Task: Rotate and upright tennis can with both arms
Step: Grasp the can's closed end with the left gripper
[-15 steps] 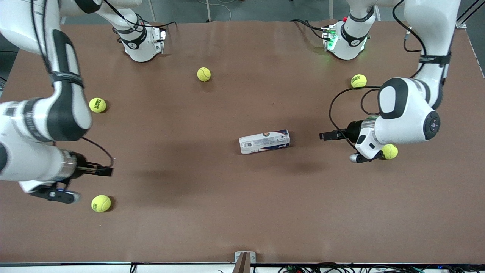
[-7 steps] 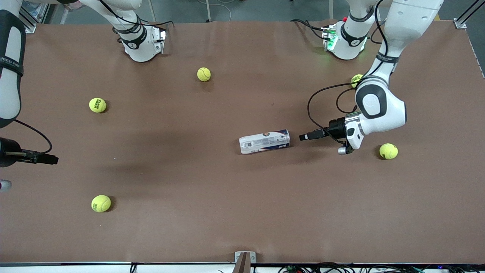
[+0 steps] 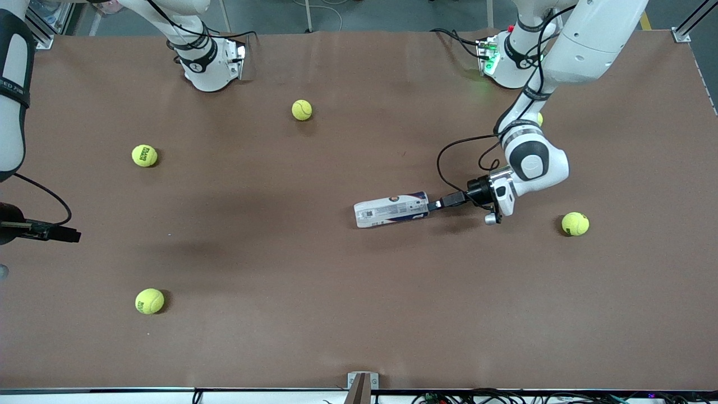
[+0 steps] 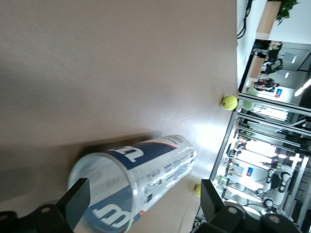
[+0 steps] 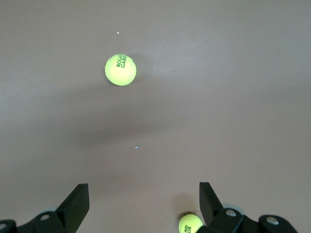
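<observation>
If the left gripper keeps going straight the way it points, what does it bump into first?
Probably the tennis can. The left gripper points along the table at the can's open, silvery-rimmed end, with its open fingers already at that rim. Whether they touch it is unclear.

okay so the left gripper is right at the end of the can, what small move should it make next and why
Probably ease the left gripper a little further along the tennis can, then close. The can lies on its side on the table, and the left wrist view shows its open end sitting between the open fingers, not yet clamped.
</observation>
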Motion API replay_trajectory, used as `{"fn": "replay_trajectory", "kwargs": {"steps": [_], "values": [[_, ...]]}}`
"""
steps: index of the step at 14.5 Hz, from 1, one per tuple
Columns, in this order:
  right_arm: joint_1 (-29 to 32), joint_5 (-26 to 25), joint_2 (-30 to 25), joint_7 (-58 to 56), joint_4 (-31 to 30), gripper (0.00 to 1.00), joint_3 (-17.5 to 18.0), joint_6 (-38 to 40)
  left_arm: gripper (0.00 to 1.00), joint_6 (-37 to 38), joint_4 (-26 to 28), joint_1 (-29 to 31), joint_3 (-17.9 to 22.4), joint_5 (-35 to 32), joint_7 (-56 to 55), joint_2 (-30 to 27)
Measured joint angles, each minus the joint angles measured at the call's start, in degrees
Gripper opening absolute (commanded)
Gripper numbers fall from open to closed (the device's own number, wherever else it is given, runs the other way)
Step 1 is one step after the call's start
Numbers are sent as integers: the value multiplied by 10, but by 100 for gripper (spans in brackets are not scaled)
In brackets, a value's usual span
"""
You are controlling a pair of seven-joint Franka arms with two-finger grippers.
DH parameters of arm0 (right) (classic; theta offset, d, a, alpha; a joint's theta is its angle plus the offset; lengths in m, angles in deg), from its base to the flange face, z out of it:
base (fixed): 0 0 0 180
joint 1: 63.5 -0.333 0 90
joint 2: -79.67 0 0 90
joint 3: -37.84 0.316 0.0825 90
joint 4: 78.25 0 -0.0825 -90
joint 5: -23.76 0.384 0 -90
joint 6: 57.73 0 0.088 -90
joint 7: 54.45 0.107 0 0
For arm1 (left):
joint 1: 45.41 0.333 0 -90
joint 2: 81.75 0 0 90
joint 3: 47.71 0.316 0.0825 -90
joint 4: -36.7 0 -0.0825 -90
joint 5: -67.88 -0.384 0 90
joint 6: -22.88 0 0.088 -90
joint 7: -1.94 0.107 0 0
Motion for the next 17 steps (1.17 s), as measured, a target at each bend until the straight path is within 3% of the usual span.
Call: {"fn": "replay_trajectory", "kwargs": {"steps": [2,7,11,14,17], "values": [[4,2,-8,-5,2,100,0,9,92,0,-2,0,-13,31,21,3],[8,4,-31,-51,2,100,1,56,39,7,-3,-1,-27,84,79,20],[7,6,-49,-34,1,100,4,76,10,10,-8,-1,-30,100,110,34],[-8,7,-66,-11,-8,100,1,84,1,13,-16,0,-30,101,111,34],[-37,15,-83,-4,-16,100,-25,92,0,17,-37,5,-30,101,107,26]]}}
